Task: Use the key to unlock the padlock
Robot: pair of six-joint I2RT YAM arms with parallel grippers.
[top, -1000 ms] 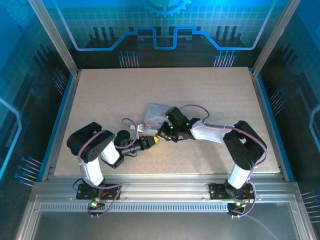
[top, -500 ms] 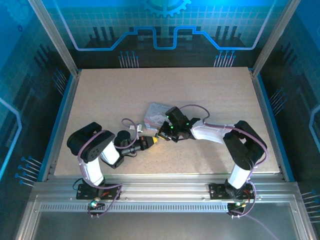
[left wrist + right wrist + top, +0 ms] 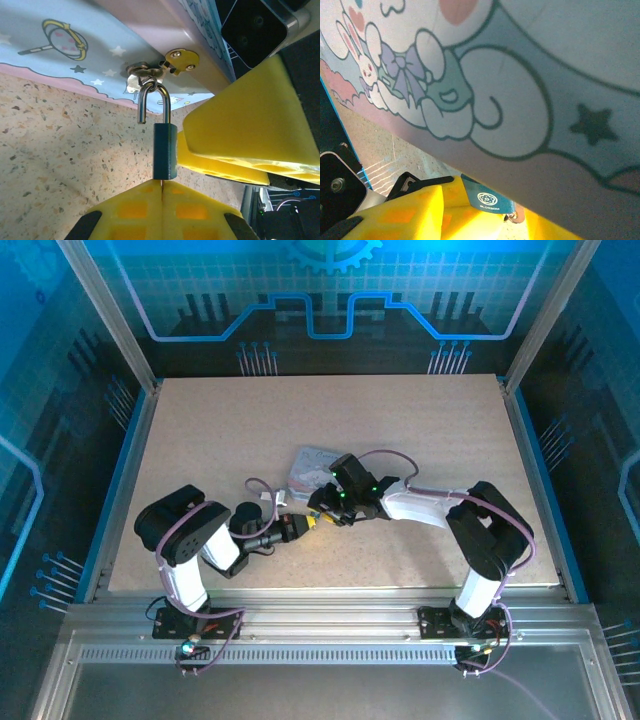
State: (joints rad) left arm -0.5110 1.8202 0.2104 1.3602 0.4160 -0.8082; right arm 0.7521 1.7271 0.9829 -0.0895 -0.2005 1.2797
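Pinching shut just beneath the padlock (image 3: pixel 165 152), the left gripper (image 3: pixel 161 186) hides what it grips; right gripper (image 3: pixel 485 220) jaws stand parted around the padlock; arms barely shifted since earlier.

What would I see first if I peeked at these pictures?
A tiny blue padlock is hooked through the clasp of a pastel cartoon tin, right at the bright yellow fingers of the left gripper. On the tin's printed side, a little white bunny and a purple bow stand out.
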